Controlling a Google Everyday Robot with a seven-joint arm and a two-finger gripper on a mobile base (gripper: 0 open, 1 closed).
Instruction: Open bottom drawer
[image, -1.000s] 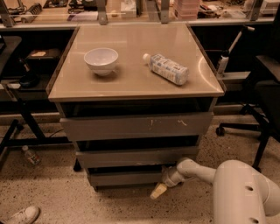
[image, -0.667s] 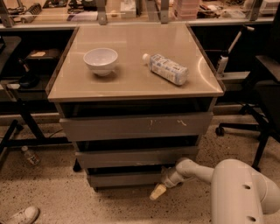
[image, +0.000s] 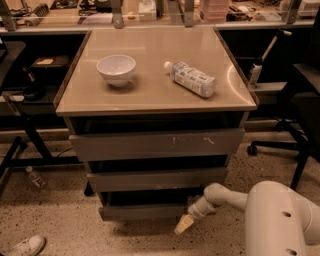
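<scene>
The bottom drawer (image: 140, 211) is the lowest of the three fronts under the table (image: 150, 97), close to the floor, below the middle drawer (image: 155, 180) and the tall top drawer (image: 155, 145). Its front stands a little forward and a dark gap is seen above it, so I judge that it is only slightly open and most of the travel remains.

The tool (image: 183, 224) is at the right end of this front, low near the floor, and its pale tip points down and to the left. The arm (image: 222, 195) reaches it from the right. How wide the tool is I cannot tell, and I also cannot tell if it really touches the front or is only just beside it. It seems to hold nothing.

To do this step well, the tool should catch the edge of the front firmly and pull straight out toward the camera. A pull from one corner can turn the drawer and jam it. The pull should be smooth, because a bowl (image: 116, 69) and a lying bottle (image: 191, 79) are on the table and the bottle may roll
</scene>
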